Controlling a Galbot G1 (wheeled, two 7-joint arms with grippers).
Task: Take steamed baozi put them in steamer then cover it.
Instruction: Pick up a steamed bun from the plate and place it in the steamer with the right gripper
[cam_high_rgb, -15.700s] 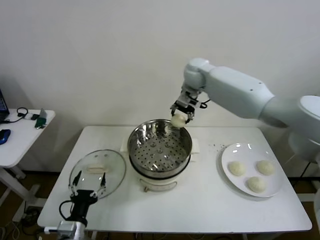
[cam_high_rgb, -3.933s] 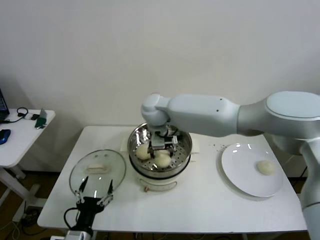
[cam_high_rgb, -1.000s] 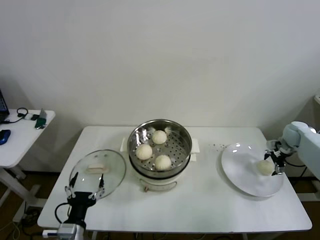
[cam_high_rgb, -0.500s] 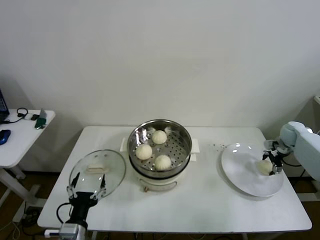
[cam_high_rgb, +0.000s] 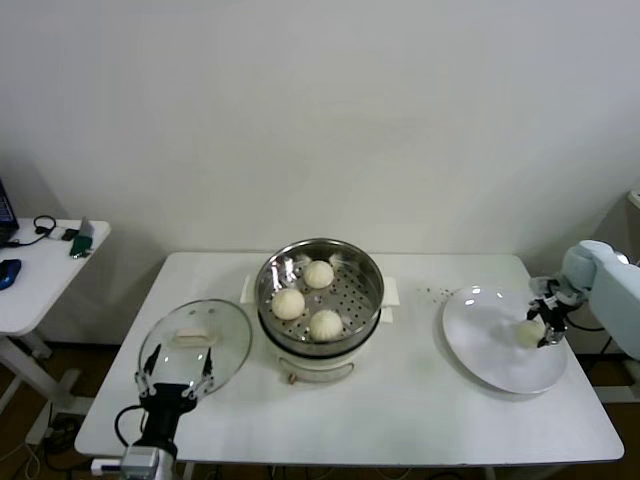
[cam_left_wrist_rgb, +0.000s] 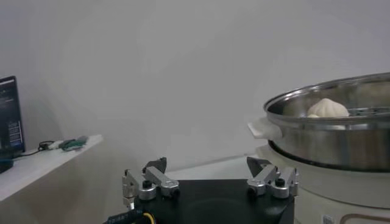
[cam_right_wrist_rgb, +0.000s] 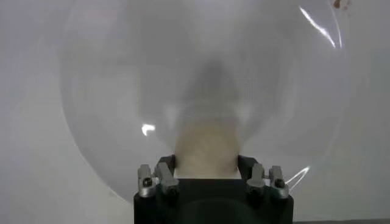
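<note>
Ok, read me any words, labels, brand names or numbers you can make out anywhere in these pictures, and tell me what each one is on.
None can be read.
Screen on the side table: lines of text show, too small to read.
Steamer: no label visible on its pot or base.
Cover, plate and baozi: plain, no markings.

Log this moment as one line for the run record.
right claw: shut on last baozi over plate | left claw: open, near cover | steamer: three baozi inside, uncovered
</note>
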